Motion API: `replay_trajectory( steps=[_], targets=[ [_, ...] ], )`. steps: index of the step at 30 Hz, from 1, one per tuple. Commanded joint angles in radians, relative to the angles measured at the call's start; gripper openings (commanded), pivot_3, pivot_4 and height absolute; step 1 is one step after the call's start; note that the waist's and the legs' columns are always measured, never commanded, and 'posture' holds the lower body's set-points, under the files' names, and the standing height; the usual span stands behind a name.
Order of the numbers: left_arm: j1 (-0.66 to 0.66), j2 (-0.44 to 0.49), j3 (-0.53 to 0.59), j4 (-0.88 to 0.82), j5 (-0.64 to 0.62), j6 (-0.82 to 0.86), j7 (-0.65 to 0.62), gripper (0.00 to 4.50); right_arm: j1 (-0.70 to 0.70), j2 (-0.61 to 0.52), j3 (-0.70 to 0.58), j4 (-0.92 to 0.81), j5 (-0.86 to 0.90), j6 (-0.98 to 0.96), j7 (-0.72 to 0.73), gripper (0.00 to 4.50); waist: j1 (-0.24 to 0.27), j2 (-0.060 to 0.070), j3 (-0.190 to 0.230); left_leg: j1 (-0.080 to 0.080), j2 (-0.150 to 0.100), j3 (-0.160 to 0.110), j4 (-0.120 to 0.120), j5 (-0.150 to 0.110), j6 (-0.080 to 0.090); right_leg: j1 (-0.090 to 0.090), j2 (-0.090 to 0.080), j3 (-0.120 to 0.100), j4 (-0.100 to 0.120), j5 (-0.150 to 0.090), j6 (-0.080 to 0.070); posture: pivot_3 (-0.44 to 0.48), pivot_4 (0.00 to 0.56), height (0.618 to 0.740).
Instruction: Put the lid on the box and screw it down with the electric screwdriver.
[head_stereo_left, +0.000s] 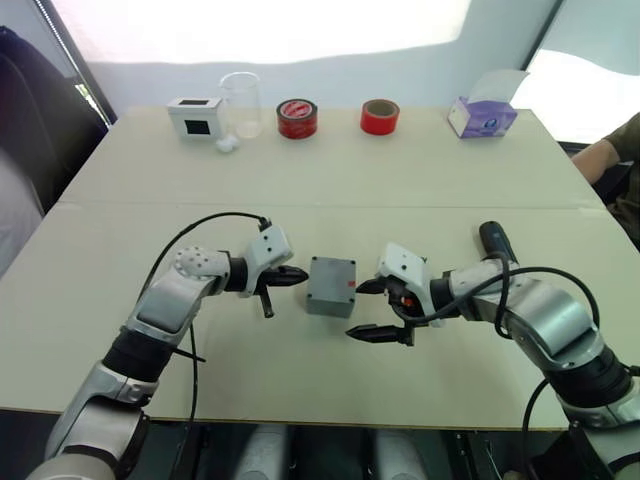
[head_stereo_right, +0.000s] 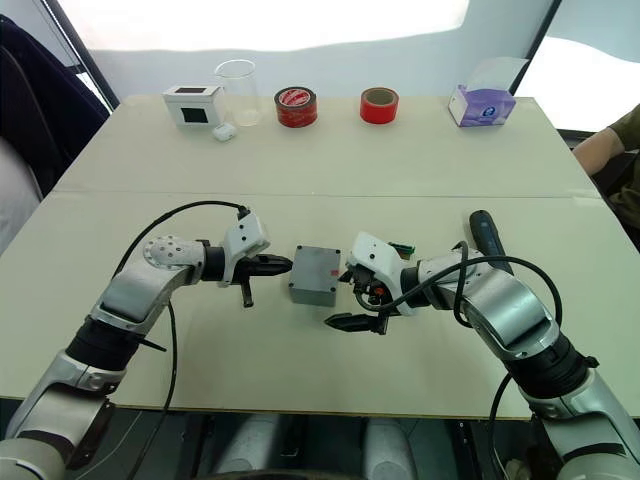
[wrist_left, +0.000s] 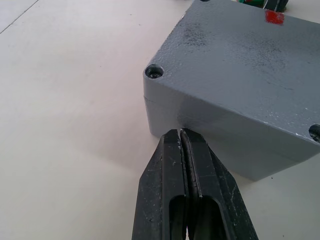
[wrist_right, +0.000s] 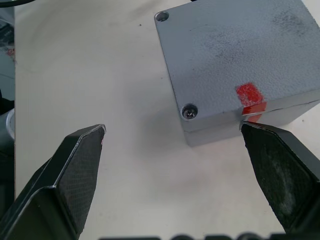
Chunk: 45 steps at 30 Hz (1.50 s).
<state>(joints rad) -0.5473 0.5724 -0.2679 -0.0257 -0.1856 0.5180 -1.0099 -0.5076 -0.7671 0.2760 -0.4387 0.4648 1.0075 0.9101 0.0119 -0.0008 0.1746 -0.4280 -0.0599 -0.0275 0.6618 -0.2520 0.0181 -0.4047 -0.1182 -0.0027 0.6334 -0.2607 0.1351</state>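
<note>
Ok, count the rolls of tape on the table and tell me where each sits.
2. Both are at the far edge: a red-and-black roll right of the clear beaker, and a red roll further right, toward the purple tissue box.

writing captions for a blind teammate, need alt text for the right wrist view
The open right gripper faces the grey box, whose lid is on; one finger touches the box's side below a red mark, on a beige table.

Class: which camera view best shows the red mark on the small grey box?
The right wrist view: the red mark is close on the small grey box. The left wrist view shows it far off; both eye views show a tiny spot.
</note>
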Motion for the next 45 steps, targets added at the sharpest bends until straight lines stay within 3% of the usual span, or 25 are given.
replay_trajectory(
  steps=[1, 4, 9, 13, 17, 19, 31, 34, 39, 45],
  targets=[
    [0.019, 0.074, 0.063, -0.114, -0.035, 0.044, -0.025, 0.0, -0.004, -0.051, -0.158, 0.005, 0.016, -0.021, -0.014, 4.45, 0.0, 0.0, 0.0, 0.0, 0.0, 0.0, 0.0, 0.0, 0.0, 0.0, 0.0, 0.0, 0.0, 0.0, 0.0, 0.0, 0.15, 0.74],
    [0.06, 0.138, 0.131, -0.212, -0.102, 0.12, -0.046, 0.0, 0.011, -0.075, -0.249, 0.112, 0.0, -0.091, -0.018, 4.45, -0.001, 0.0, 0.0, 0.0, 0.0, 0.0, 0.0, 0.0, 0.0, 0.0, 0.0, 0.0, 0.0, 0.0, 0.0, 0.0, 0.15, 0.74],
    [0.065, 0.184, 0.21, -0.327, -0.231, 0.249, -0.058, 0.0, 0.002, -0.013, -0.245, 0.334, -0.11, -0.282, -0.087, 4.45, -0.001, 0.0, 0.0, 0.0, 0.0, 0.0, 0.0, 0.0, 0.0, 0.001, 0.0, 0.0, 0.0, 0.0, 0.0, 0.0, 0.15, 0.74],
    [0.059, 0.204, 0.21, -0.352, -0.257, 0.277, -0.05, 0.0, -0.008, 0.028, -0.228, 0.421, -0.147, -0.352, -0.087, 4.45, -0.003, 0.0, 0.0, 0.0, 0.0, 0.001, 0.0, 0.0, -0.001, 0.0, 0.0, 0.0, 0.0, 0.0, 0.0, 0.0, 0.15, 0.74],
    [0.052, 0.209, 0.207, -0.361, -0.272, 0.291, -0.036, 0.0, -0.018, 0.044, -0.202, 0.491, -0.188, -0.41, -0.08, 3.46, -0.003, 0.0, 0.0, 0.0, 0.0, 0.001, 0.0, 0.0, -0.001, 0.0, 0.0, 0.0, 0.0, 0.0, 0.0, 0.0, 0.15, 0.74],
    [0.057, 0.207, 0.208, -0.366, -0.279, 0.297, -0.025, 0.0, -0.028, 0.058, -0.2, 0.515, -0.195, -0.419, -0.078, 2.72, -0.003, 0.0, 0.0, 0.0, 0.0, 0.001, 0.0, 0.0, -0.001, 0.0, 0.0, 0.0, 0.0, 0.0, 0.0, 0.0, 0.15, 0.74],
    [0.069, 0.223, 0.2, -0.367, -0.294, 0.291, -0.004, 0.0, -0.044, 0.098, -0.197, 0.563, -0.224, -0.444, -0.074, 2.72, -0.003, 0.0, 0.0, 0.0, 0.0, 0.001, 0.0, 0.001, -0.001, 0.0, 0.001, 0.0, 0.0, 0.0, 0.0, 0.0, 0.15, 0.74],
    [0.068, 0.223, 0.196, -0.364, -0.293, 0.289, -0.005, 0.0, -0.045, 0.104, -0.199, 0.567, -0.229, -0.446, -0.074, 2.02, -0.003, 0.0, 0.0, 0.0, 0.0, 0.001, 0.0, 0.0, -0.001, 0.0, 0.001, 0.0, 0.0, 0.0, 0.0, 0.0, 0.15, 0.74],
    [0.068, 0.224, 0.188, -0.359, -0.287, 0.282, -0.008, 0.0, -0.042, 0.109, -0.204, 0.562, -0.232, -0.445, -0.08, 0.08, -0.003, 0.0, 0.0, 0.0, 0.0, 0.001, 0.0, 0.001, -0.001, 0.0, 0.001, 0.0, 0.0, 0.0, 0.0, 0.0, 0.15, 0.74],
    [0.067, 0.227, 0.178, -0.349, -0.279, 0.272, -0.012, 0.0, -0.04, 0.112, -0.21, 0.556, -0.235, -0.441, -0.084, 0.02, -0.003, 0.0, 0.0, 0.0, 0.0, 0.001, 0.0, 0.001, -0.001, 0.0, 0.001, 0.0, 0.0, 0.0, 0.0, 0.0, 0.15, 0.74]
  ],
)
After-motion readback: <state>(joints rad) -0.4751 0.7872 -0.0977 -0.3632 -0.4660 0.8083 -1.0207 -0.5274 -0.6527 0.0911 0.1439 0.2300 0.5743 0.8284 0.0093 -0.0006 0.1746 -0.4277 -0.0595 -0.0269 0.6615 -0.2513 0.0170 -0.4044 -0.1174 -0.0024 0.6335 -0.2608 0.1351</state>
